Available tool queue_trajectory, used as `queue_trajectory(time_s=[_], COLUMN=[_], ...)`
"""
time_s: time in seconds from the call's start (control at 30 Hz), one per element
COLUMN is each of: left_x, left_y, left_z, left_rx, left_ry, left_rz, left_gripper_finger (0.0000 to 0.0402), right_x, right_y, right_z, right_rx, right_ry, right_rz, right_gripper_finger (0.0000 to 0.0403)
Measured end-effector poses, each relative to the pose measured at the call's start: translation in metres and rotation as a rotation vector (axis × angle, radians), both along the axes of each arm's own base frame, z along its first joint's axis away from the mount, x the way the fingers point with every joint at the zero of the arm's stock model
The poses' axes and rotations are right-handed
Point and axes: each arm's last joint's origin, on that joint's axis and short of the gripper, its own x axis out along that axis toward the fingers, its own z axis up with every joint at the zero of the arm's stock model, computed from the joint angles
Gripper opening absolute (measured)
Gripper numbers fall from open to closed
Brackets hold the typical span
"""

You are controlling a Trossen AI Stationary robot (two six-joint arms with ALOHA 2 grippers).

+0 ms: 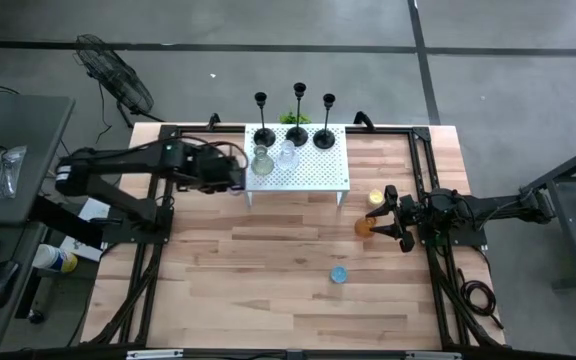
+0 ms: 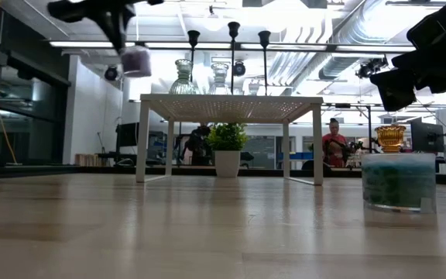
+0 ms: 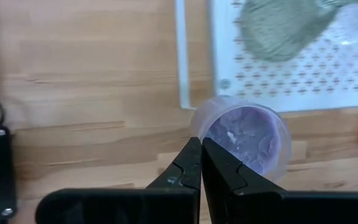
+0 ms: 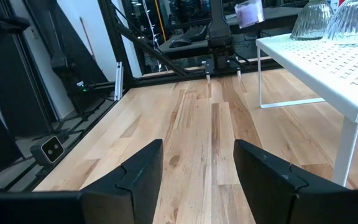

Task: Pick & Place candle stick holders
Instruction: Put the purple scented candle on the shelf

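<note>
My left gripper (image 1: pixel 236 177) is shut on a purple glass votive cup (image 3: pixel 244 134) and holds it up in the air at the left edge of the white perforated stand (image 1: pixel 308 175). Three tall black candlesticks (image 1: pixel 299 92) stand on round bases at the stand's far edge, with two clear glass pieces (image 1: pixel 261 160) in front of them. My right gripper (image 4: pixel 197 162) is open and empty, raised over the table's right side, next to an orange cup (image 1: pixel 364 226) and a yellow cup (image 1: pixel 375 198). A blue cup (image 1: pixel 339 275) stands on the table nearer the front. My left gripper pinches the purple cup's wall at the rim (image 3: pixel 199 127) between its two fingers, on the side nearest the arm. The cup hangs below the fingers (image 2: pixel 122 35), lifted clear of the table, clearly higher than the stand's top (image 2: pixel 231 99), its opening up.
The white stand's legs (image 2: pixel 142 139) rest on the wooden table at the back middle. Black frame rails (image 1: pixel 158 210) run along both table sides. The blue cup (image 2: pixel 399 182) is close in the low view. People show in the room behind, and a potted plant stands on the table behind the stand.
</note>
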Motion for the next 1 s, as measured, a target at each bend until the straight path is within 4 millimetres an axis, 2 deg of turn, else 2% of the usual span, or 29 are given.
queue_trajectory(time_s=[0.2,0.4,1.0], left_x=[0.029,0.044,0.055], left_y=[0.001,0.001,0.023], left_z=[0.002,-0.002,-0.006], left_rx=[-0.005,-0.015,0.026], left_ry=[0.014,0.013,-0.014], left_rz=[-0.012,-0.018,0.0], left_gripper_finger=[0.0,0.0,0.0], right_x=[0.0,0.0,0.0], right_y=[0.0,0.0,0.0], right_z=[0.0,0.0,0.0], right_rx=[0.0,0.0,0.0], right_ry=[0.0,0.0,0.0], right_rz=[0.0,0.0,0.0], right_gripper_finger=[0.0191,0.0191,0.0191])
